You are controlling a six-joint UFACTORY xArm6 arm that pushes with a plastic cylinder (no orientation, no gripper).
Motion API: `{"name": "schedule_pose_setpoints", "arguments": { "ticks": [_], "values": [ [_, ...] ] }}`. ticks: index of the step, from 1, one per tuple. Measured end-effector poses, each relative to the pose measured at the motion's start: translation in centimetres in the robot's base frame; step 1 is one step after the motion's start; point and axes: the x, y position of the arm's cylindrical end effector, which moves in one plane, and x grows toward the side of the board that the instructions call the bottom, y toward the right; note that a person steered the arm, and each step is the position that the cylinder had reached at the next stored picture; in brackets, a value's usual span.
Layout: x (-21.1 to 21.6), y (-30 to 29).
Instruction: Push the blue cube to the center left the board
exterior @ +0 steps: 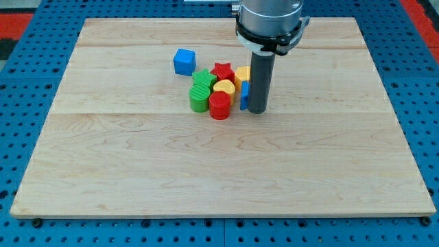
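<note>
Pale wooden planks are making up the board (137, 171), which is lying on a blue pegboard bench (20, 82) with red showing at the view's top corners. Near the view's top, slightly left of the middle, the blue cube (184, 61) is sitting on its own, apart from the other blocks. Just to its lower right a tight cluster is huddling together: a green star-shaped block (202, 78), a green cylinder (199, 99), a red star-shaped block (221, 71), a red cylinder (220, 106), a yellow heart-shaped block (224, 87), another yellow block (242, 74) whose shape I cannot make out, and a thin blue block (244, 95).

The dark straight rod is hanging from the silver arm (269, 17) at the cluster's right edge, with my tip (256, 111) resting on the board, touching or just beside the thin blue block and well apart from the blue cube. No pincer is fitted, so nothing is being pinched.
</note>
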Motion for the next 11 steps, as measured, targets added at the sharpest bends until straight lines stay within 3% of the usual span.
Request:
{"name": "schedule_pose_setpoints", "arguments": {
  "ticks": [2,3,4,6,7,9,11],
  "values": [
    [-0.7,12.1],
    [-6.2,13.0],
    [-10.7,9.3],
    [-11.3,-6.0],
    [-11.3,-10.6],
    [-14.1,-16.3],
    [-11.9,-20.4]
  ]
}}
